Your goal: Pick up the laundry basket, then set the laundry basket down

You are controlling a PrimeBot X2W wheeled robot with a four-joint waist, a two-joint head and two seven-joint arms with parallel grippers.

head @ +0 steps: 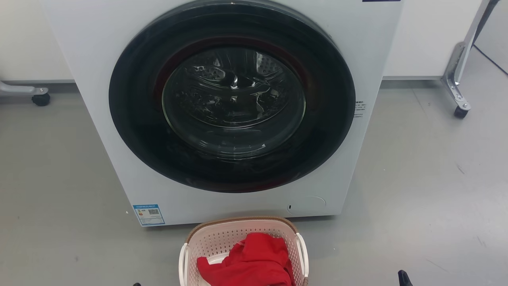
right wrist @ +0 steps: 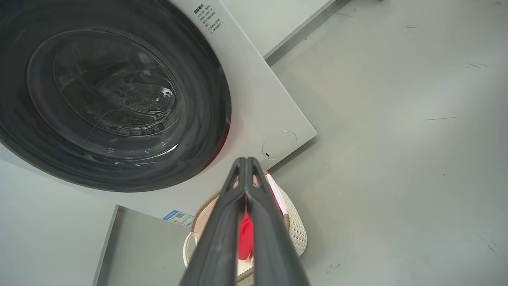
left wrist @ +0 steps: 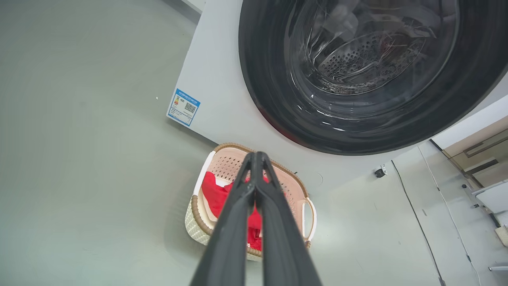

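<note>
**Laundry basket before the washer, head and wrist views.** The rounded-rectangular cream-white plastic laundry basket (head: 222, 238) stands upright, open side up, on the grey floor (head: 416, 178). It sits just in front of the white front-loading washing machine (head: 91, 79), centred below its dark round glass door (head: 232, 95). One long side of the brown woven-look rim faces the machine, and the two white side handles face my left and right. The long axis therefore appears to run from my left to my right. In the head view the bottom edge cuts off the near side, so I cannot confirm the full width. A crumpled red cloth (head: 250, 258) lies inside and hides the bottom. The walls are pierced with rows of small holes. In the wrist views my left gripper (left wrist: 256, 155) and right gripper (right wrist: 246, 161) hang clear of the basket, jaws together on nothing. Their long dark fingers cover the basket's middle.
</note>
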